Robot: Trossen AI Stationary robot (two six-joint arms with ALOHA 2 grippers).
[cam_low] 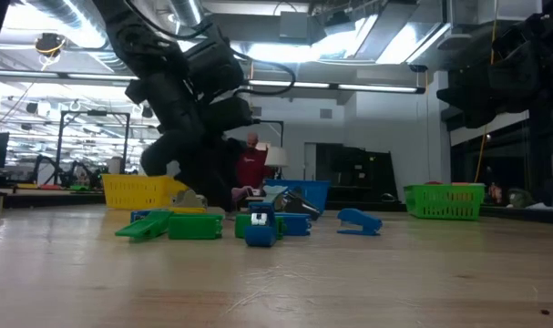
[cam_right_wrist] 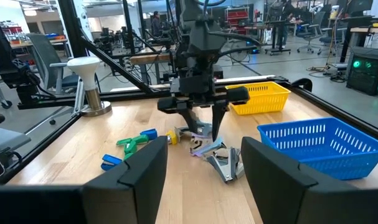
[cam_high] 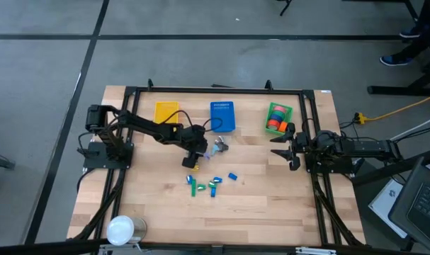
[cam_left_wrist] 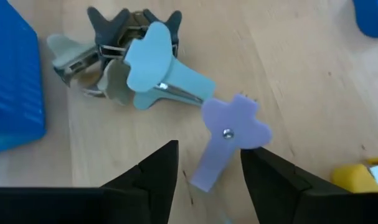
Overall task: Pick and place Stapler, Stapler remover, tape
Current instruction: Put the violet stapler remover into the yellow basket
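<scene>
My left gripper (cam_left_wrist: 210,163) is open and slants down over a pile of staple removers (cam_high: 219,146) at the table's middle. A purple remover (cam_left_wrist: 229,140) lies flat on the wood, its narrow end between my fingers with a gap on each side. Light blue (cam_left_wrist: 157,68), dark grey (cam_left_wrist: 136,28) and beige (cam_left_wrist: 70,53) removers lie tangled beyond it. Small green and blue staplers (cam_high: 202,185) lie scattered nearer the front edge. The tape rolls (cam_high: 275,122) sit in the green basket (cam_high: 288,111) at the far right. My right gripper (cam_high: 285,145) waits open at the right.
A blue basket (cam_high: 223,115) stands just beyond the removers and a yellow basket (cam_high: 166,112) to its left. A small yellow piece (cam_left_wrist: 357,177) lies beside my left gripper. A white round object (cam_high: 121,228) stands at the front left corner. Bare wood lies front right.
</scene>
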